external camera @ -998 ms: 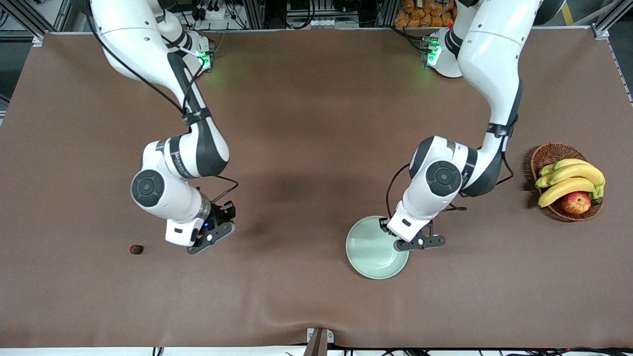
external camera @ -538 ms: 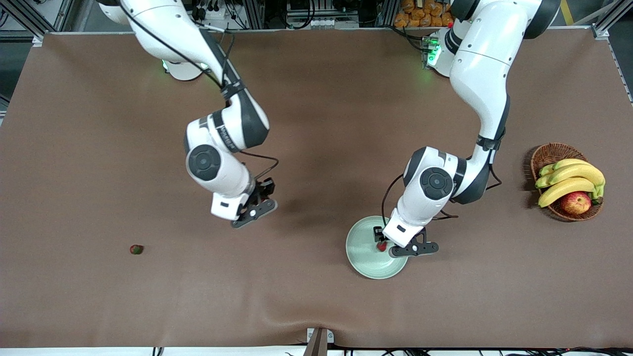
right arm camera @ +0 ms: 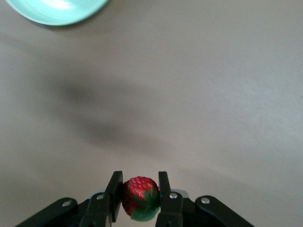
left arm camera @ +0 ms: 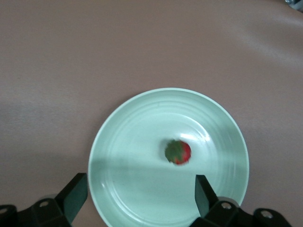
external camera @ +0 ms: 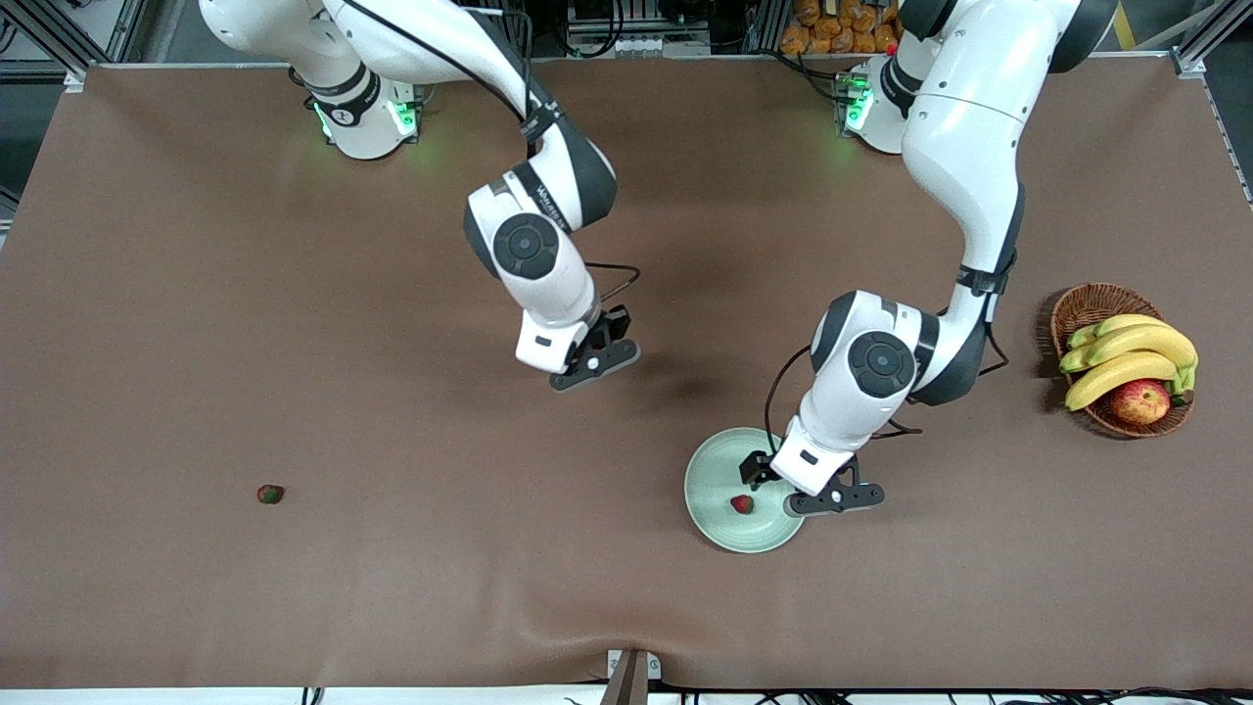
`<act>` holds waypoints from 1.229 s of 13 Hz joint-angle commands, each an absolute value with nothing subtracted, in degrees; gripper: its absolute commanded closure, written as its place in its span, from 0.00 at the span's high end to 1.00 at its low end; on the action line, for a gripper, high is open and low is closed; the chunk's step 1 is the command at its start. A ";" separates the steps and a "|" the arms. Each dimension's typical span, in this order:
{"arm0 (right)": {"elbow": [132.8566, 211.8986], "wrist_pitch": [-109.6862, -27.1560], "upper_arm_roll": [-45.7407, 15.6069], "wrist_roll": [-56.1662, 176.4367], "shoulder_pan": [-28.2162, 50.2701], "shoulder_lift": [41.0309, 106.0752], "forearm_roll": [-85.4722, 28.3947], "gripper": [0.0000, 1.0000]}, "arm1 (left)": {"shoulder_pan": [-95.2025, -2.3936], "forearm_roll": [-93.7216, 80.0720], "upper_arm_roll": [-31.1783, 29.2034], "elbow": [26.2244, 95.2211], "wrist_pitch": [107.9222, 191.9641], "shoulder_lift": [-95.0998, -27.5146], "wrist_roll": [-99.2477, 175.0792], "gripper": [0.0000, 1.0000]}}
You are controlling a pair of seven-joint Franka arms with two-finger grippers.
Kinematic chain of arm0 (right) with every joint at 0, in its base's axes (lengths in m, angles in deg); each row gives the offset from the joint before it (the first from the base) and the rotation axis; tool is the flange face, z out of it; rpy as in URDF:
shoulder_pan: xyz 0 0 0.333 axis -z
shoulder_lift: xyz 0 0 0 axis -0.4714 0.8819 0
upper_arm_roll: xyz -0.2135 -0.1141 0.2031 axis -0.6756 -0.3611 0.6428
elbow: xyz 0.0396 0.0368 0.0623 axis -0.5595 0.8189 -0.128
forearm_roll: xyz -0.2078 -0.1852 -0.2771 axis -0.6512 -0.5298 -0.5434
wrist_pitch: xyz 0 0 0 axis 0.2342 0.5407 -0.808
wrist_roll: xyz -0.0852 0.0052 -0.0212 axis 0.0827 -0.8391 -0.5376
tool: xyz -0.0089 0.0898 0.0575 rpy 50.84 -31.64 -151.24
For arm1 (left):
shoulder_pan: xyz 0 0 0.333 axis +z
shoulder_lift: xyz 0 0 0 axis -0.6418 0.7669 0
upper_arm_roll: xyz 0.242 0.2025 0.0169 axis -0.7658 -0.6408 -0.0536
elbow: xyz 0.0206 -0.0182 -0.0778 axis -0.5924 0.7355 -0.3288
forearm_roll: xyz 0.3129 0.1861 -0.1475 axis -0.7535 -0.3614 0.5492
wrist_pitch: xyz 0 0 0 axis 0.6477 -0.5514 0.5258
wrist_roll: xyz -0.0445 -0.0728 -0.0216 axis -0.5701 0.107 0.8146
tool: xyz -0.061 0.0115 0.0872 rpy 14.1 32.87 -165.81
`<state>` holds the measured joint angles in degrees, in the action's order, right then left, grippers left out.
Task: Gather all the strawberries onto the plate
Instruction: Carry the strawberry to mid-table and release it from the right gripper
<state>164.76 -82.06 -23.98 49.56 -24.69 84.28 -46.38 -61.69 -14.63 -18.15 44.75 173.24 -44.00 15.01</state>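
The pale green plate [external camera: 715, 465] lies nearer the front camera, toward the left arm's end of the table. One strawberry [external camera: 742, 503] lies in it, also seen in the left wrist view [left arm camera: 178, 152]. My left gripper [external camera: 775, 485] hangs open and empty over the plate [left arm camera: 142, 123]; its fingers [left arm camera: 75, 195] stand wide apart. My right gripper [external camera: 580, 364] is up over the middle of the table, shut on a second strawberry [right arm camera: 140, 198]. The plate's rim [right arm camera: 57, 12] shows in the right wrist view. A third strawberry [external camera: 270, 493] lies on the table toward the right arm's end.
A brown wicker basket [external camera: 1087, 304] with bananas [external camera: 1126, 357] and an apple [external camera: 1140, 401] stands at the left arm's end of the table. The brown tabletop [external camera: 440, 568] stretches between the lone strawberry and the plate.
The left gripper opened and let its strawberry drop into the plate. The right arm swung from near the lone strawberry toward the table's middle.
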 commanded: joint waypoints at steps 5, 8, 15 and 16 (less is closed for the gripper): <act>166.43 -90.87 -24.56 47.73 -30.58 86.82 -45.61 0.04 | -61.02 -15.38 -17.91 46.26 168.84 -47.55 14.66 1.00; 166.26 -92.01 -24.47 45.96 -31.20 87.53 -45.61 0.04 | -60.31 -15.38 -17.91 46.44 164.72 -49.13 14.75 1.00; 165.90 -102.03 -24.47 41.92 -34.80 92.71 -45.52 0.08 | -59.96 -15.38 -17.99 46.70 158.65 -50.98 14.83 1.00; 165.99 -102.65 -24.47 41.92 -34.80 93.32 -45.61 0.09 | -59.96 -15.38 -17.99 46.79 157.16 -51.07 15.01 1.00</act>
<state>165.92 -100.95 -23.87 42.27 -34.39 92.14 -46.38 -60.23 -14.63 -18.16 45.07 159.58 -49.11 15.00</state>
